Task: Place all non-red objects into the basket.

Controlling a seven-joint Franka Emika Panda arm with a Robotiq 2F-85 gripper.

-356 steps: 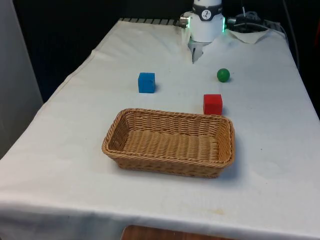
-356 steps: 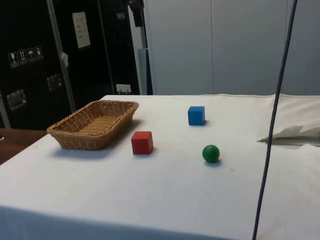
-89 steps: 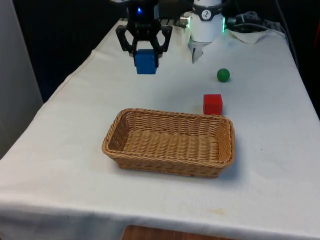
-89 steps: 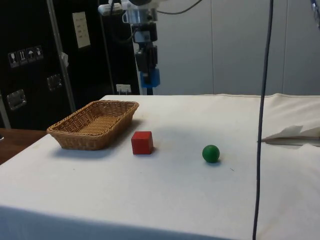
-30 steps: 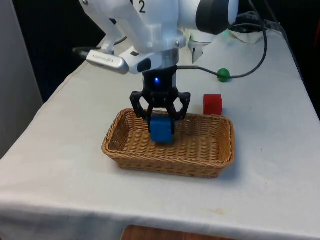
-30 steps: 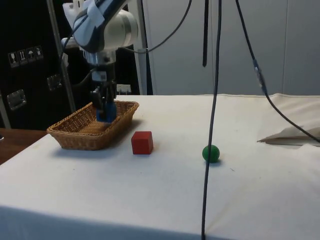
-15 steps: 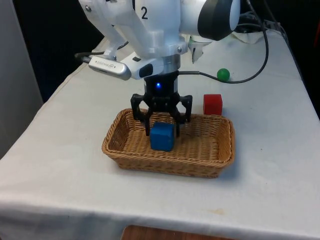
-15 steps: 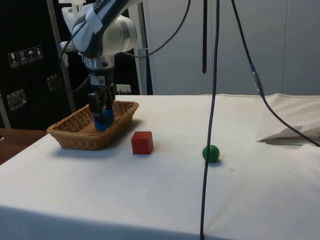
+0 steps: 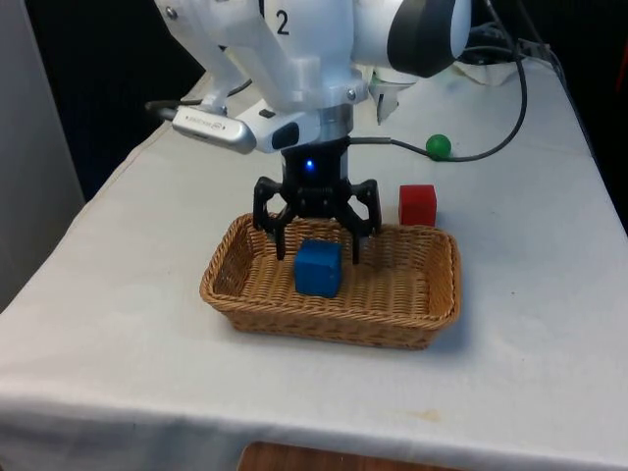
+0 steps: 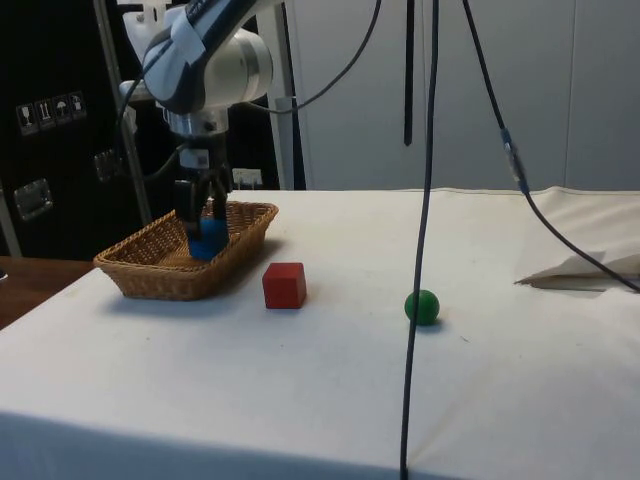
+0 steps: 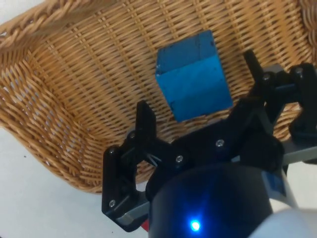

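Note:
The blue cube (image 9: 318,269) (image 10: 208,241) (image 11: 194,77) lies on the floor of the wicker basket (image 9: 245,299) (image 10: 140,275) (image 11: 59,89). My gripper (image 9: 316,250) (image 10: 200,218) (image 11: 200,94) hangs just above the cube, open, its fingers spread to either side and apart from it. A red cube (image 9: 417,204) (image 10: 284,285) stands on the cloth just behind the basket's far right corner in the front view. A green ball (image 9: 438,146) (image 10: 421,306) rests farther back, to the front view's right.
A black cable (image 9: 471,152) runs from the arm across the cloth past the green ball. Crumpled white cloth (image 10: 590,270) lies at the robot's end of the table. White tablecloth (image 9: 128,245) lies open around the basket.
The gripper carried the blue cube from above the table down into the basket and let it go. Since half a second ago the open gripper has risen slightly; the cube rests in the basket.

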